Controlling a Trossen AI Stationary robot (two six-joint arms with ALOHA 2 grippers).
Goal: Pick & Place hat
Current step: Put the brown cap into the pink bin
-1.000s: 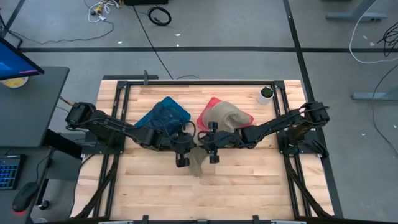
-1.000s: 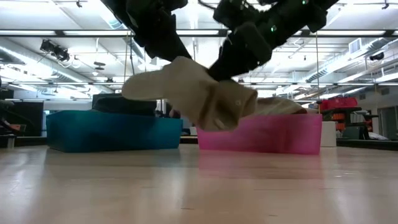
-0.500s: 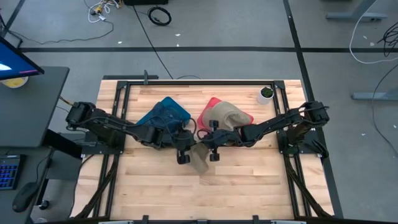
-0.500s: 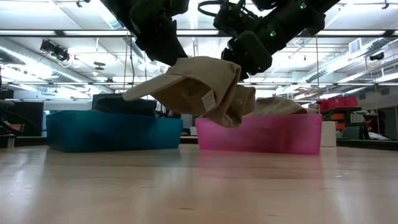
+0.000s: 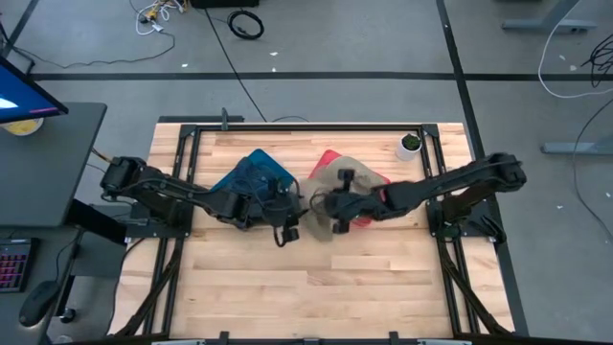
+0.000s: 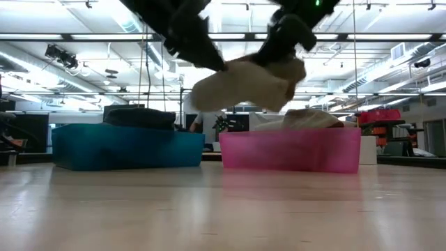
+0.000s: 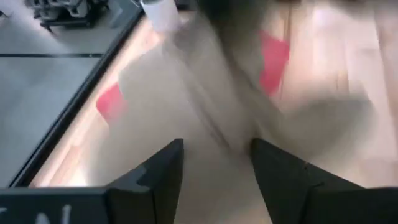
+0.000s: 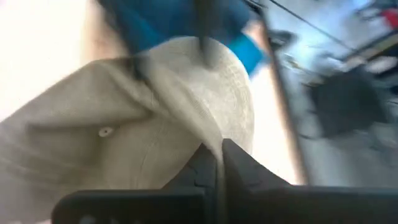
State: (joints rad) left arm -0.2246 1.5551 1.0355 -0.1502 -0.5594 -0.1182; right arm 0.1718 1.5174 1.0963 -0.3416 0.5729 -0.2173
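Note:
A beige hat (image 6: 244, 87) hangs in the air over the table's middle, just before the pink bin (image 6: 293, 150). My right gripper (image 5: 332, 207) is shut on it and reaches it from above in the low view. My left gripper (image 5: 287, 222) stands open right beside the hat's other side; in the left wrist view the blurred hat (image 7: 205, 93) fills the space ahead of its spread fingers. A second beige hat (image 6: 310, 118) lies in the pink bin. My right gripper pinches a curved edge of the hat (image 8: 214, 140) between its two shut fingers (image 8: 205, 165). The hat is lifted clear of the table and bulges out ahead of and below the fingers. Whether my left gripper's open fingers touch the hat cannot be told.
A blue bin (image 6: 129, 146) with a dark hat (image 6: 139, 117) in it stands left of the pink bin at the table's far side. A small white pot with a plant (image 5: 409, 145) sits at the far right corner. Bare wood lies toward the near edge.
My right gripper has shut on the hat and my left gripper has opened and let it go. The hat has risen and gone with my right gripper toward the far edge and the pink bin, bunching up from its spread, drooping shape.

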